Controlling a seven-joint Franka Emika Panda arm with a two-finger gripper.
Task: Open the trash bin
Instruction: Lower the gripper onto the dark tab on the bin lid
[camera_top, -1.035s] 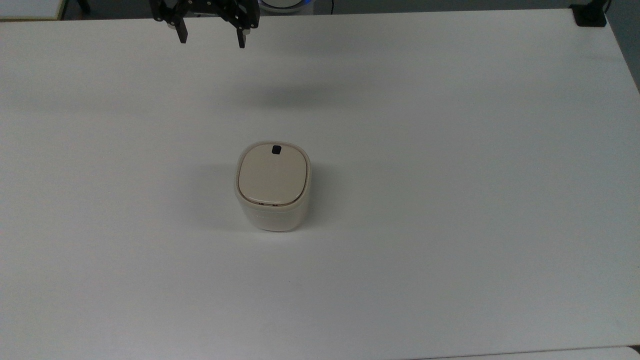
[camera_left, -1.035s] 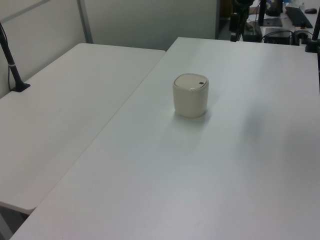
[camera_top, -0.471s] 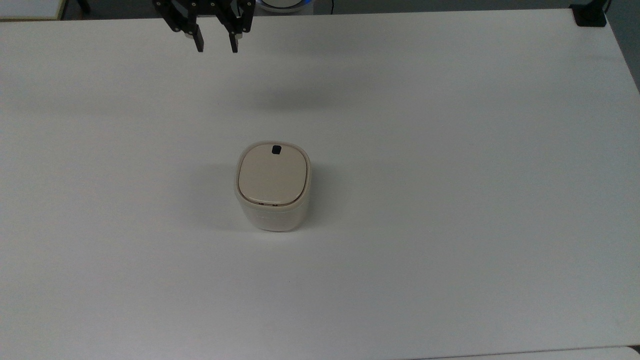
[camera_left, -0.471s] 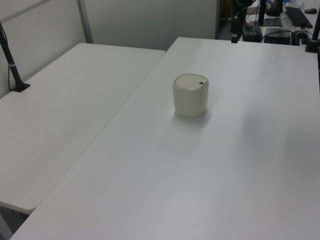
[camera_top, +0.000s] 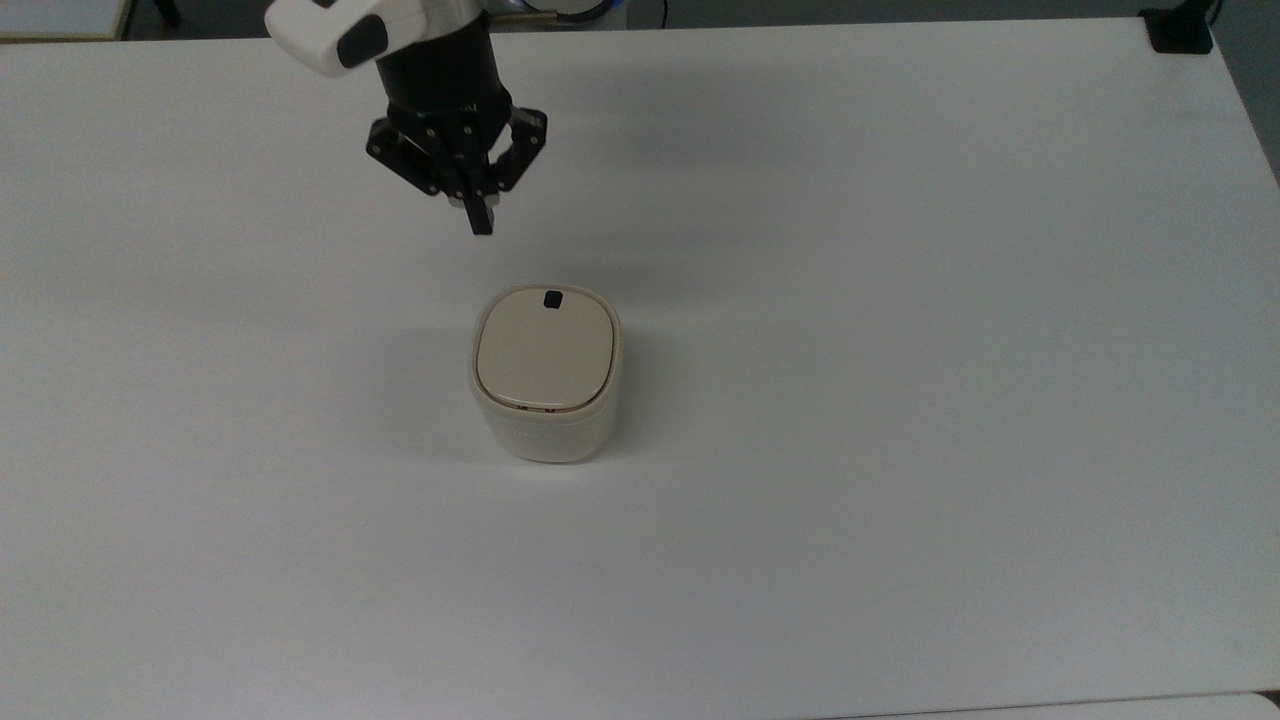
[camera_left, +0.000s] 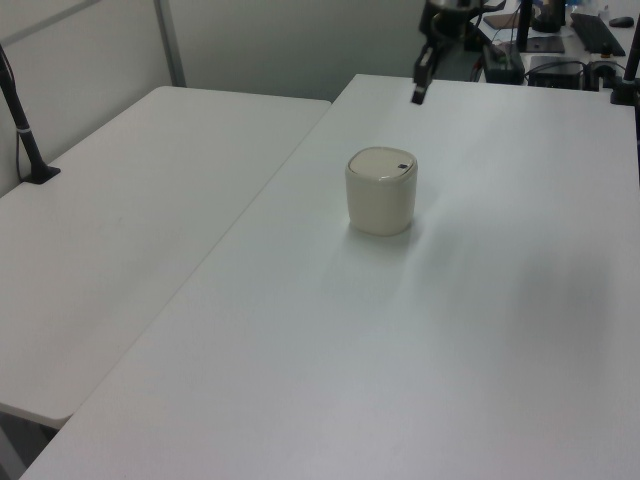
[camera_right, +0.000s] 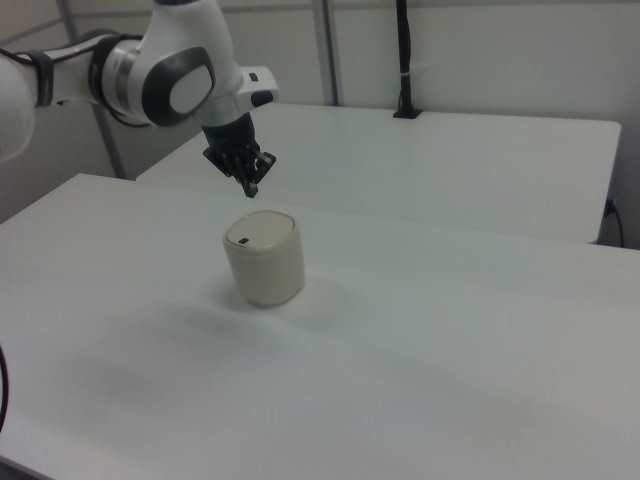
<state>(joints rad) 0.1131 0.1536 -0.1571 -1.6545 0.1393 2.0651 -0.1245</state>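
Now | tool (camera_top: 481, 222) fingers pressed together, empty | above trash bin (camera_top: 545, 375), apart

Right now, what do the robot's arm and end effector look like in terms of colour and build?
The arm has glossy white rounded shells with dark grey oval caps at the joints and a black band near the right view's left edge. Its last segment is a white cylinder carrying a white block with a dark oval patch. The end effector is black, with angular linkage bars narrowing to slim dark fingers.
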